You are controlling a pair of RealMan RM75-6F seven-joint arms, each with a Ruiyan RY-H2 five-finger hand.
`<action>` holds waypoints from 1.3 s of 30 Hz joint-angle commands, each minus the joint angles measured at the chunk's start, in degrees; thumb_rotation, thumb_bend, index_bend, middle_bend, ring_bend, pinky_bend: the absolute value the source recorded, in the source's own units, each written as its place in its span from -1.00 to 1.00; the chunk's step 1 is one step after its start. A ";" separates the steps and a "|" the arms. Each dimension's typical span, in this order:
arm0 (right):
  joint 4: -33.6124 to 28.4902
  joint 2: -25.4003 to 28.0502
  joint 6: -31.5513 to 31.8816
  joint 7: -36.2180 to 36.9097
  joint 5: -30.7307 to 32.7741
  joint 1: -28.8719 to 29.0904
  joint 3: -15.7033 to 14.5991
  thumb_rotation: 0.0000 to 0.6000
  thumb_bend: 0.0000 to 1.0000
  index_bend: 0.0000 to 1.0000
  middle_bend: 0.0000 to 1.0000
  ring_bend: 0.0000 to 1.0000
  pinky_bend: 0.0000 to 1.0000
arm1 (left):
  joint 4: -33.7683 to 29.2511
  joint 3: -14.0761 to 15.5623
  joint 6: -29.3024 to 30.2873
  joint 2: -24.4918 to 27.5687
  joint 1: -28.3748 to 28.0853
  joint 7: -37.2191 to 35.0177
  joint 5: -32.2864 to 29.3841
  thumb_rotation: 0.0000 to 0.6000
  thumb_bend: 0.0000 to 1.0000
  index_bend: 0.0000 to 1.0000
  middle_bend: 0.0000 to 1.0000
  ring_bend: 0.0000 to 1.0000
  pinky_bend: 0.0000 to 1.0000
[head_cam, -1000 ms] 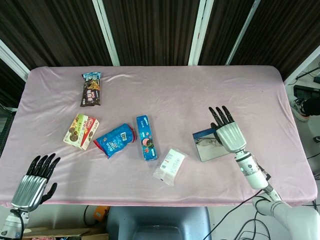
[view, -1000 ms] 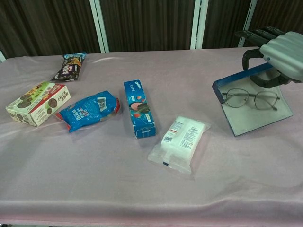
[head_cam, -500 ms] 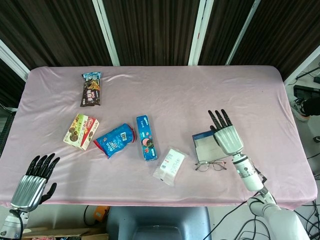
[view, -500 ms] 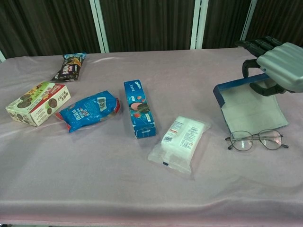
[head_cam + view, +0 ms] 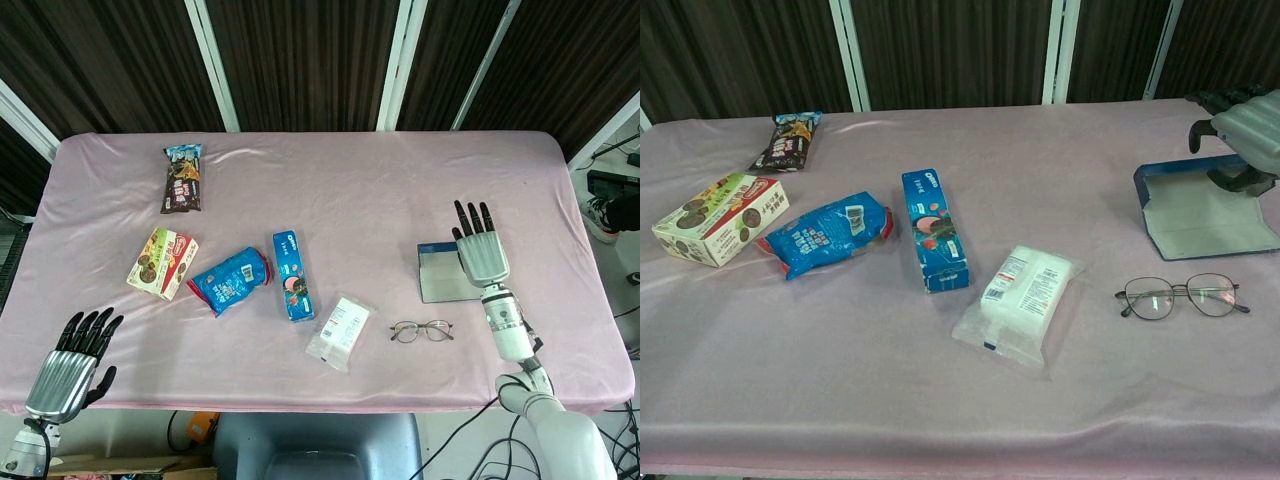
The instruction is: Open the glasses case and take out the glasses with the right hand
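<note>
The blue glasses case [image 5: 444, 273] [image 5: 1202, 208] lies open and empty at the right of the pink table. My right hand [image 5: 482, 255] [image 5: 1248, 130] is over its right end. Its thumb reaches into the case and a finger curls down behind the raised rear wall, letting go of it, while the other fingers stay stretched out. The thin-framed glasses [image 5: 421, 330] [image 5: 1183, 296] lie flat on the cloth just in front of the case, touching nothing. My left hand [image 5: 70, 366] hovers at the near left table edge, fingers apart and holding nothing.
Snacks fill the left and middle: a dark bar wrapper [image 5: 182, 180], a cookie box [image 5: 162, 262], a blue bag [image 5: 230, 280], a blue biscuit box [image 5: 293, 275] and a clear white packet [image 5: 339, 330], which lies left of the glasses. The table's right edge [image 5: 590, 270] is close to the case.
The case lifted off the glasses, leaving them on the cloth, then moved right and farther back with my right hand. The left hand barely moved.
</note>
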 commanded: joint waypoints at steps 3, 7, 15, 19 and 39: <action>-0.25 -0.44 -5.10 1.32 2.57 0.66 1.36 1.00 -0.18 -0.49 -0.99 -1.00 -1.00 | -0.02 -0.11 -0.45 -0.11 -0.10 0.38 -0.46 1.00 -0.22 -1.00 -1.00 -1.00 -1.00; -7.19 3.88 -1.48 7.27 0.83 -0.69 0.15 1.00 -0.44 -0.63 -1.00 -1.00 -1.00 | -0.12 -0.16 -0.82 -0.17 -0.25 0.58 -0.69 1.00 -0.22 -1.00 -1.00 -1.00 -1.00; -41.69 22.31 8.37 5.58 -4.91 -7.44 -5.02 1.00 -0.45 -0.32 -1.00 -1.00 -1.00 | -0.27 -0.08 -0.13 -0.34 0.07 1.06 -0.41 1.00 -0.22 -1.00 -1.00 -1.00 -1.00; -53.61 29.01 9.64 -5.38 -5.91 -9.87 -7.36 1.00 -0.45 -0.16 -1.00 -1.00 -1.00 | -0.29 -0.08 0.55 -0.44 0.37 1.19 -0.16 1.00 -0.22 -1.00 -1.00 -1.00 -1.00; -52.97 25.09 1.95 -6.53 -5.14 -11.12 -11.48 1.00 0.11 0.18 -1.00 -1.00 -1.00 | -0.05 0.31 1.48 0.14 0.70 -0.21 1.05 1.00 -0.22 -1.00 -1.00 -1.00 -1.00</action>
